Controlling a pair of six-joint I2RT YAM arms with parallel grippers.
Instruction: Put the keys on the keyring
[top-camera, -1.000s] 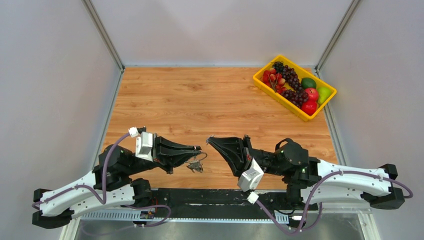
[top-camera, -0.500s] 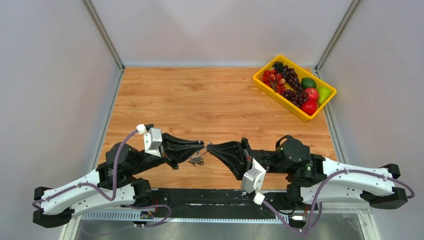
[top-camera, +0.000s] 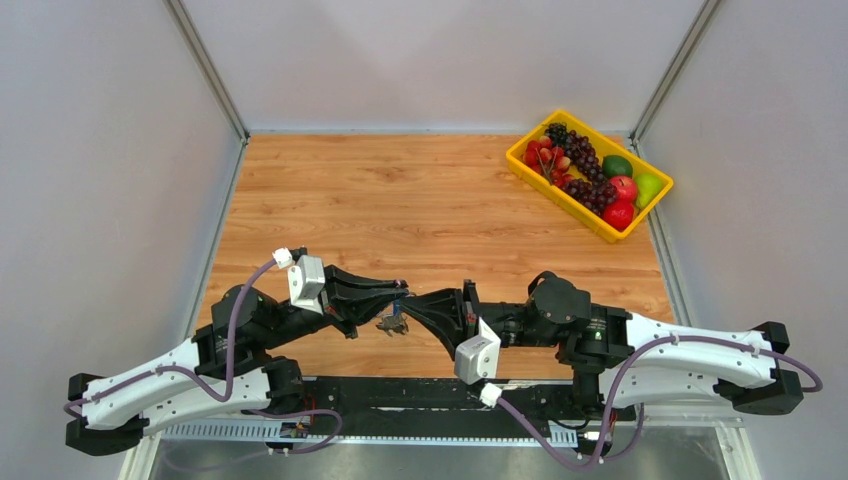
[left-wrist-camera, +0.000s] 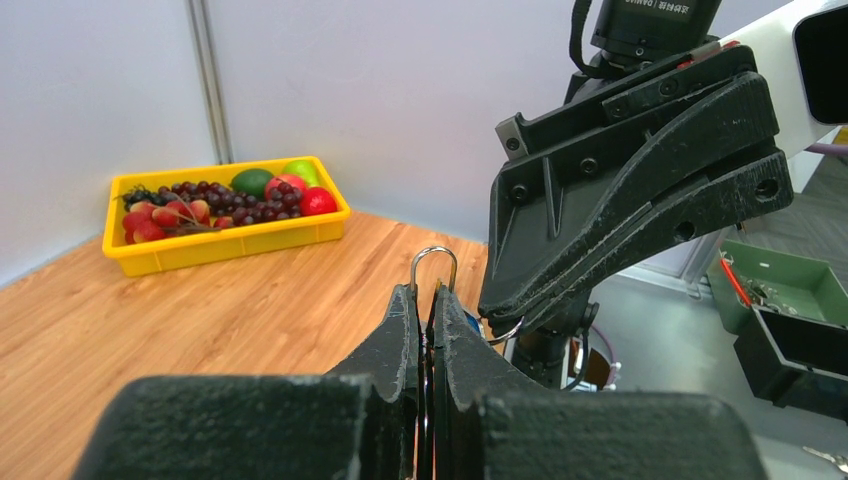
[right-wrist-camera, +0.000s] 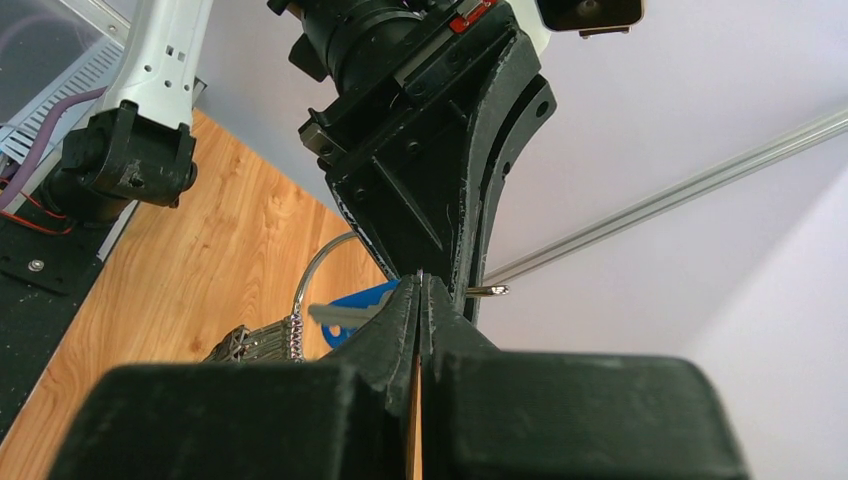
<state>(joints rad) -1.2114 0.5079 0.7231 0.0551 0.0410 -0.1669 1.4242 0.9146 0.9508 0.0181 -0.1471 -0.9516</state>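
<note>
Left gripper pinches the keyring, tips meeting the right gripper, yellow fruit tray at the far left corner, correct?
No, the tray sits at the far right corner, per the top view. The left gripper does pinch the keyring, tips meeting the right gripper.

The table (top-camera: 400, 190) is orange-brown wood with a streaky grain, and the yellow tray (top-camera: 540, 184) holds dark purple grapes (top-camera: 585, 165), red apples (top-camera: 620, 200), a deep green lime (top-camera: 616, 165) and a pale green apple (top-camera: 648, 185). Both arms are white with black joints and purple cables, and the left gripper (top-camera: 398, 291) and right gripper (top-camera: 408, 300) are matt black. The keyring (left-wrist-camera: 433, 260) is shiny silver, and the key (right-wrist-camera: 362, 304) has a bright blue tag and a silvery blade.
</note>
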